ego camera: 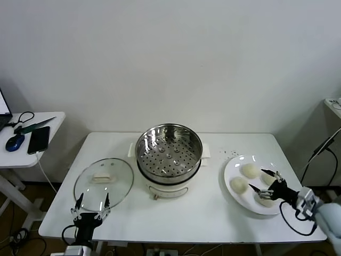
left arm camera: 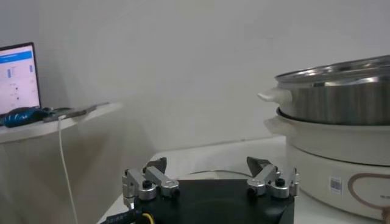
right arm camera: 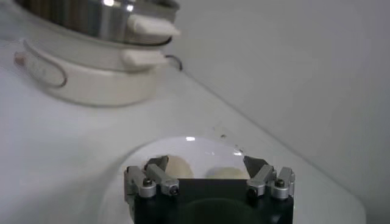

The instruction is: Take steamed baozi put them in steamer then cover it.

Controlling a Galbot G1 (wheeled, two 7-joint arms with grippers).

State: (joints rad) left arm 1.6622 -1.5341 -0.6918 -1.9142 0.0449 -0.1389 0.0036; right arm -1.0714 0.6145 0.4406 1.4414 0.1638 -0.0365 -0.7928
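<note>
The left gripper [ego camera: 91,203] hangs open at the near edge of the round glass lid [ego camera: 103,182], left of the shiny steel steamer [ego camera: 169,153]. Right of the steamer, the right gripper [ego camera: 262,183] spreads wide over cream-white dough buns [ego camera: 239,184] on the flat white plate [ego camera: 233,166].

No text, brand or number can be read anywhere: the small square sticker [left arm camera: 336,184] on the steamer's white base [left arm camera: 341,176] and the laptop screen [left arm camera: 16,76] at far left are too small to make out.
</note>
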